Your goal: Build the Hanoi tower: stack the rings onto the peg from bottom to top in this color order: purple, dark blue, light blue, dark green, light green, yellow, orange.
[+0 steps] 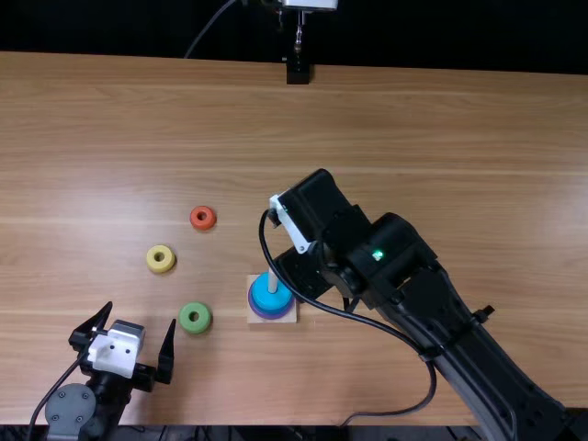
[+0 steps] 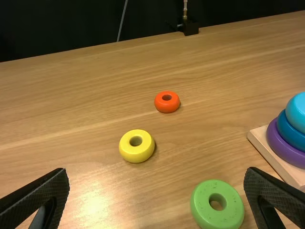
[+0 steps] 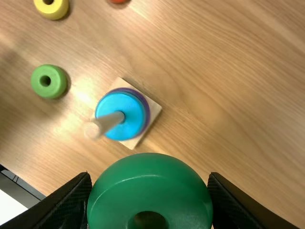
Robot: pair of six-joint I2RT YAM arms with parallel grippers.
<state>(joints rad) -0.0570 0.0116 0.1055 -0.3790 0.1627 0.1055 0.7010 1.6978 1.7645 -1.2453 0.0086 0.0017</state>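
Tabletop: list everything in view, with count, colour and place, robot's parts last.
table: 1, light brown, under everything
base: 1, pale wood, on the table
peg: 1, pale wood, upright on the base
purple ring: 1, bottom of the peg
dark blue ring: 1, above purple
light blue ring: 1, top of the stack
dark green ring: 1, in the right gripper
light green ring: 1, between the left gripper and base
yellow ring: 1, beyond light green
orange ring: 1, beyond yellow
block: 1, black, far edge
arms: 2, mostly black, near side
grippers: 2, black-fingered, on the arms
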